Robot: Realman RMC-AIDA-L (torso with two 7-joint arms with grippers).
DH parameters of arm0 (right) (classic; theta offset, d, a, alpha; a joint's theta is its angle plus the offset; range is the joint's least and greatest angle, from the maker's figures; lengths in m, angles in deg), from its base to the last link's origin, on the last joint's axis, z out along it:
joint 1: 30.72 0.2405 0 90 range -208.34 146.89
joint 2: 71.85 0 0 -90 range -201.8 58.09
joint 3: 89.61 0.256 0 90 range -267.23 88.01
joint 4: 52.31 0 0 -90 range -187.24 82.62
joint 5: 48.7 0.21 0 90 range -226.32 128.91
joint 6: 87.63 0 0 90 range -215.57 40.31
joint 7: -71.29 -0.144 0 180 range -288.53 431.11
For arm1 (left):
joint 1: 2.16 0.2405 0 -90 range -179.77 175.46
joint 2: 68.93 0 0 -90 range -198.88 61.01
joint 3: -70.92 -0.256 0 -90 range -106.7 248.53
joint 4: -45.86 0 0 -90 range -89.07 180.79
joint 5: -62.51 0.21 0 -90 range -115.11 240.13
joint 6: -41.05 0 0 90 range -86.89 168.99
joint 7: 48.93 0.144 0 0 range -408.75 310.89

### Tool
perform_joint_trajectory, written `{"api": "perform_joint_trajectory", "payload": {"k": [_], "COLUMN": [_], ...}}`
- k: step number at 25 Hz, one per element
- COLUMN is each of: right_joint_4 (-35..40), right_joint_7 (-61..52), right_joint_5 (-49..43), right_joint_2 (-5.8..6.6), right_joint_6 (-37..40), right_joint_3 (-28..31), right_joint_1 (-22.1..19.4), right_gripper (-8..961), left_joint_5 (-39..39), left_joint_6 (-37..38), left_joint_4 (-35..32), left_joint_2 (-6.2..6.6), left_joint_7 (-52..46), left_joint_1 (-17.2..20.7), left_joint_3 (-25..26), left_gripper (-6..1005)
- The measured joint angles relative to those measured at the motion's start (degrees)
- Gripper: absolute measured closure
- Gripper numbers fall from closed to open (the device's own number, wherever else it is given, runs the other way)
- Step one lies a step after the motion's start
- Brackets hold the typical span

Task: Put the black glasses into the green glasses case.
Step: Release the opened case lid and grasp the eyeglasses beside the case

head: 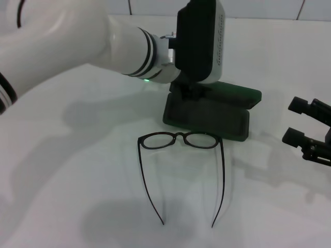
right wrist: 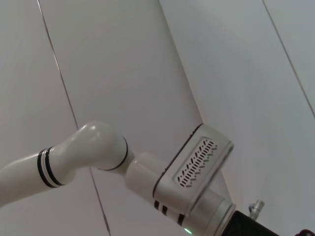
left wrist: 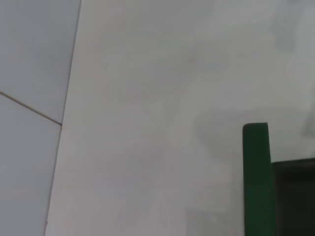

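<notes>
1. Green glasses case (head: 209, 114) lies open on the white tabletop (head: 77, 181); the black glasses (head: 181, 140) sit just in front, temples unfolded toward me.
2. My left gripper (head: 190, 92) reaches down over the case's rear; I cannot tell its finger state.
3. My right gripper (head: 300, 121) hovers well right, fingers spread wide.

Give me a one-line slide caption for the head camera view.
Left tool at the open green glasses case; black glasses lie unfolded before it, right tool open nearby.
</notes>
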Motion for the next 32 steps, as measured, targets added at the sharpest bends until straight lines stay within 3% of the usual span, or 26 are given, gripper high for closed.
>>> {"api": "perform_joint_trajectory", "payload": {"k": [13, 32], "right_joint_4": [-0.17, -0.17], "right_joint_7": [0.28, 0.31], "right_joint_5": [-0.15, -0.12], "right_joint_2": [-0.47, -0.52], "right_joint_6": [-0.12, 0.65], "right_joint_3": [-0.27, -0.21], "right_joint_1": [-1.35, -1.36], "right_gripper": [136, 154], "left_joint_5": [-1.22, -3.26], "left_joint_6": [-1.43, 4.32], "left_joint_4": [5.71, 2.30], "left_joint_2": [-0.02, 0.20], "left_joint_7": [-0.46, -2.16], "left_joint_1": [-1.51, -2.16], "left_joint_3": [-0.86, 0.39], "left_gripper": [622, 604]}}
